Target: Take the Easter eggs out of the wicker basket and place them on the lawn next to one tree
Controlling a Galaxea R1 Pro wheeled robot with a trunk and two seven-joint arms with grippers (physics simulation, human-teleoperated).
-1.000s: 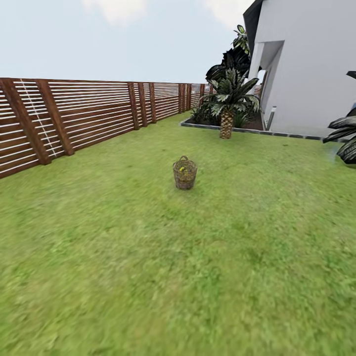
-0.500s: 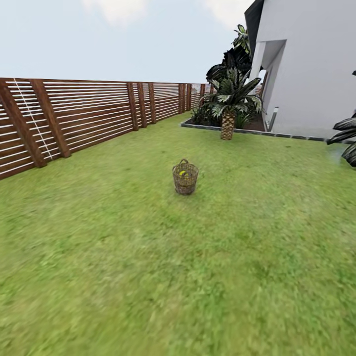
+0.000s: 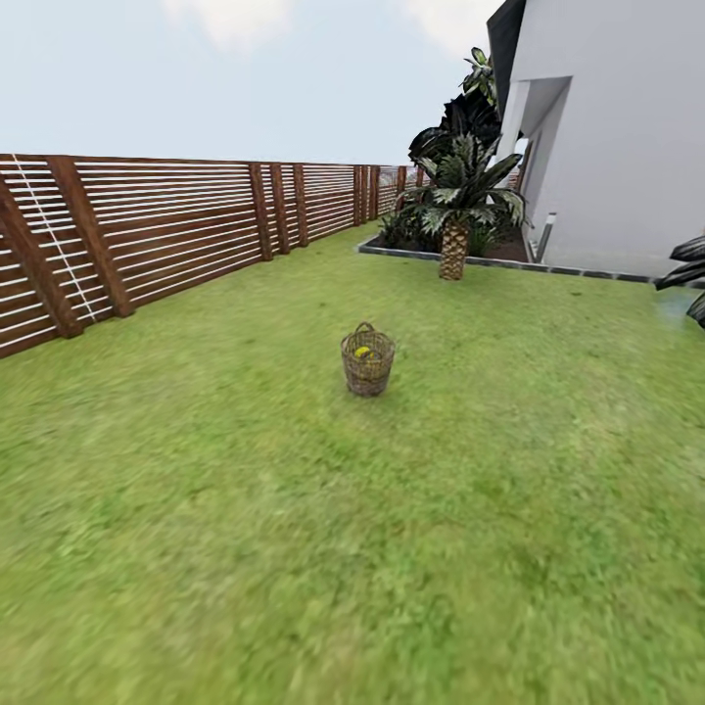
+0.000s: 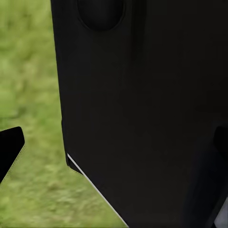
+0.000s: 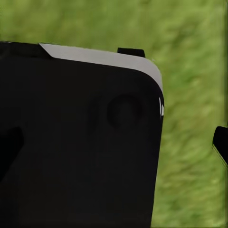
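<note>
The brown wicker basket (image 3: pixel 368 364) stands upright on the lawn (image 3: pixel 294 548) in the middle of the head view, some way ahead of me. A bit of yellow egg (image 3: pixel 363 352) peeks over its rim; the other eggs are hidden inside. No thick bare trunk is in view. In the left wrist view, my left gripper (image 4: pixel 114 152) is open, its fingertips (image 4: pixel 9 149) far apart over grass, with a black part of my body in between. My right gripper (image 5: pixel 114 149) is likewise open, with nothing held.
A brown slatted fence (image 3: pixel 147 230) runs along the left side and recedes to the back. A short palm (image 3: pixel 453 235) stands on the lawn just in front of a bordered bed of dark plants at the back, beside a white house wall (image 3: pixel 617 147). Dark leaves (image 3: pixel 690 284) reach in at the right edge.
The whole head view has shifted as I roll forward: the basket sits slightly lower and a little larger in the picture. Nothing in the garden has itself moved.
</note>
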